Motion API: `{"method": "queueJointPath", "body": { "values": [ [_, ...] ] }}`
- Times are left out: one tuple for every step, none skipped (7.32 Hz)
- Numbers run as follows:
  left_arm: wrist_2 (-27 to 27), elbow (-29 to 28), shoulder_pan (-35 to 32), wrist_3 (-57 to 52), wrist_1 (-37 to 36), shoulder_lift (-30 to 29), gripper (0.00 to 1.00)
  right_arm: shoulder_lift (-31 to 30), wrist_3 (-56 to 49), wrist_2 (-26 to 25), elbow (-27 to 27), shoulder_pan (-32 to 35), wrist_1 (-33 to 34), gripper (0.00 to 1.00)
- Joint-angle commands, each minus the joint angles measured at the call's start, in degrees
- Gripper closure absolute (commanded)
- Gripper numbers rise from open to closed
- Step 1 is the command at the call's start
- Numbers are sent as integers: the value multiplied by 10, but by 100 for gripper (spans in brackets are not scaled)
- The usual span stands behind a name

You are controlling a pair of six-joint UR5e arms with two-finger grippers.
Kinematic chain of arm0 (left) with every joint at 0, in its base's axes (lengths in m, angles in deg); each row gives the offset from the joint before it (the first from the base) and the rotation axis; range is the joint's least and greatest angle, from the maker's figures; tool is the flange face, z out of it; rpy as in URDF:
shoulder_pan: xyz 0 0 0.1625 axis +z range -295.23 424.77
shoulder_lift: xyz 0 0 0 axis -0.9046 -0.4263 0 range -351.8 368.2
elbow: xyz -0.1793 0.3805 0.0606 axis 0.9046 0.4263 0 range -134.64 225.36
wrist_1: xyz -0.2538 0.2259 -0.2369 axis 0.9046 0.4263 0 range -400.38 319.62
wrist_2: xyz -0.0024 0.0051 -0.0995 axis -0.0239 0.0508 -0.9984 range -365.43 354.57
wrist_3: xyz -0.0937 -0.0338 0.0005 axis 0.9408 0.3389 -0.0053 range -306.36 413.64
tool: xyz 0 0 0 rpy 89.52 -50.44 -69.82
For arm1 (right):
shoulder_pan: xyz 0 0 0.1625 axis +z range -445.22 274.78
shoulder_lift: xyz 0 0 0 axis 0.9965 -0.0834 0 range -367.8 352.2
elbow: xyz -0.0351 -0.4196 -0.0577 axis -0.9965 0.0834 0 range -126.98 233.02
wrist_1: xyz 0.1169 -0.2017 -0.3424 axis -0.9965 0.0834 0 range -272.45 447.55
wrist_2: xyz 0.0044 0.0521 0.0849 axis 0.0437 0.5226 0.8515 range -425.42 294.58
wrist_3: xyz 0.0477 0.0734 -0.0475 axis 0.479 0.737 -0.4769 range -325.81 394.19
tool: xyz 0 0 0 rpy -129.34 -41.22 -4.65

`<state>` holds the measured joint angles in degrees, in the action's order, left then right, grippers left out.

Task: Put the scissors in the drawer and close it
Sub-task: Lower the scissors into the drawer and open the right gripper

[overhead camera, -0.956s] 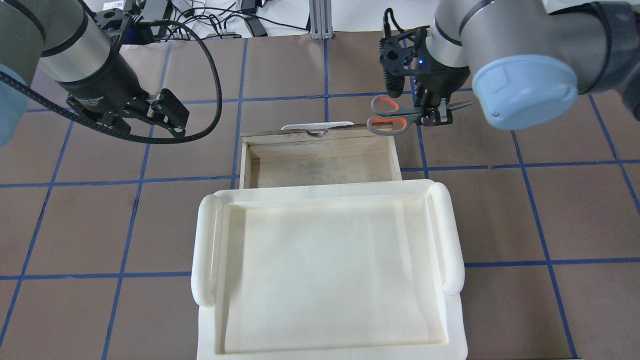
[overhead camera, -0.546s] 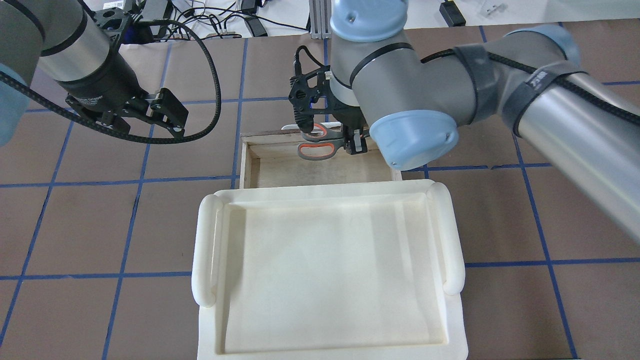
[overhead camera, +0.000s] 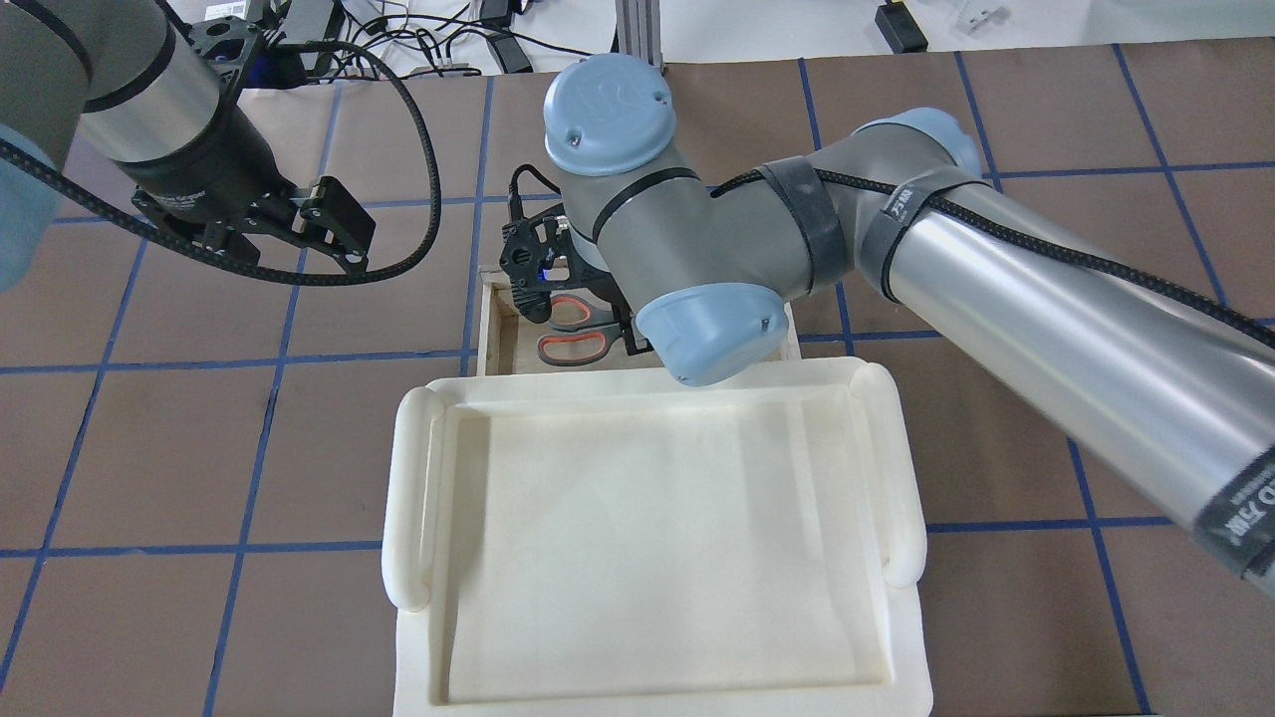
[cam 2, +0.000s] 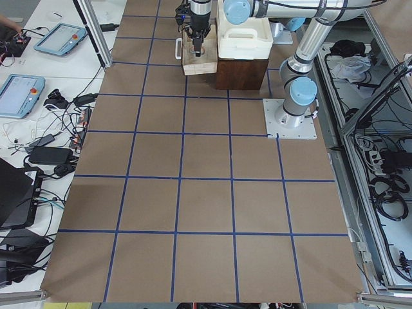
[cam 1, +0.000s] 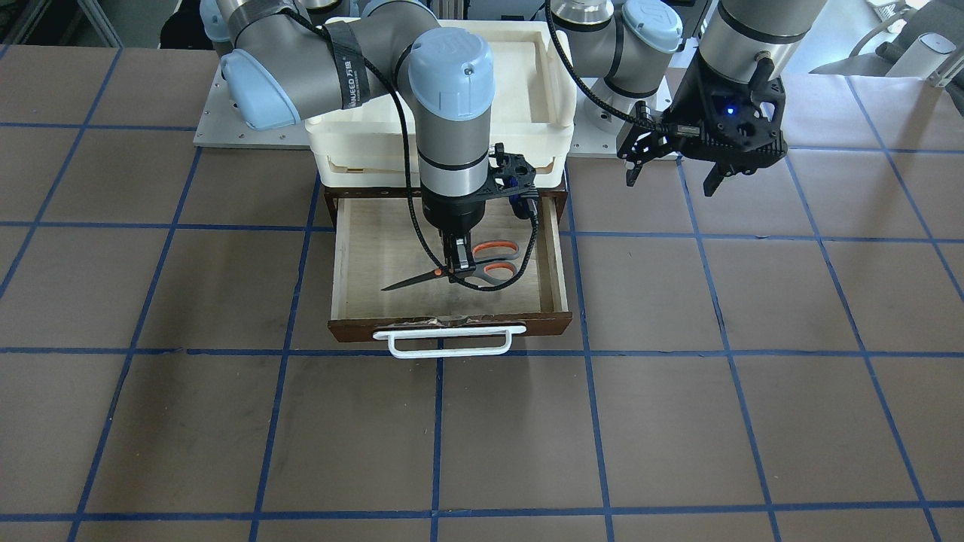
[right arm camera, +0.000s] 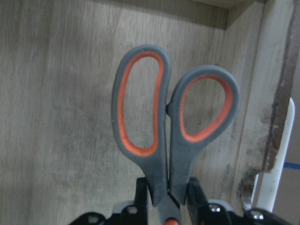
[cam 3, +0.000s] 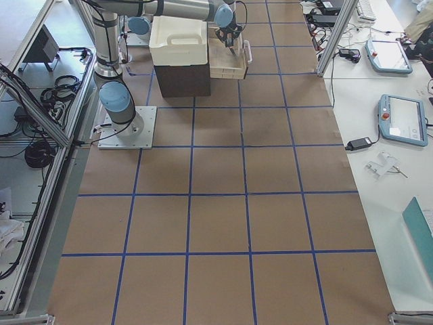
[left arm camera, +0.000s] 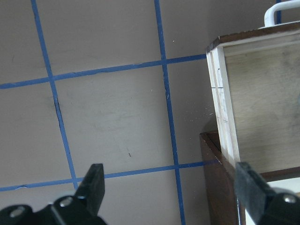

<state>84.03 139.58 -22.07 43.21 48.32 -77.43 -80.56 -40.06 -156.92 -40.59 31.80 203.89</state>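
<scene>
The scissors (cam 1: 486, 265), with grey handles lined in orange, are held horizontally inside the open drawer (cam 1: 345, 256), low over its plywood floor. My right gripper (cam 1: 456, 268) is shut on them near the pivot. I cannot tell whether they touch the floor. In the right wrist view the handles (right arm camera: 173, 126) stick out past the fingers (right arm camera: 142, 193). In the overhead view the handles (overhead camera: 570, 337) show under my right arm. The drawer's dark front and white loop handle (cam 1: 449, 343) face away from the robot. My left gripper (cam 1: 672, 173) is open and empty, off to the drawer's side.
A cream-white plastic tray (overhead camera: 408, 498) sits on top of the dark brown box (cam 1: 330, 202) behind the drawer. The left wrist view shows the drawer's corner (left arm camera: 216, 70) and the box edge (left arm camera: 213, 173). Brown mat with blue grid lines surrounds them.
My right arm has carried the scissors leftward from beside the drawer's far corner to over the drawer and down into it. The left arm has not moved.
</scene>
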Motion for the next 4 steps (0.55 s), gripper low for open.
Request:
{"method": "queueJointPath", "body": {
  "values": [
    [1, 0, 0, 0, 1, 1, 0, 3, 1, 1, 0, 3, 0, 100],
    [1, 0, 0, 0, 1, 1, 0, 4, 1, 0, 1, 2, 1, 100],
    [1, 0, 0, 0, 1, 1, 0, 6, 1, -1, 1, 2, 1, 100],
    [1, 0, 0, 0, 1, 1, 0, 7, 3, 3, 2, 2, 3, 100]
  ]
}}
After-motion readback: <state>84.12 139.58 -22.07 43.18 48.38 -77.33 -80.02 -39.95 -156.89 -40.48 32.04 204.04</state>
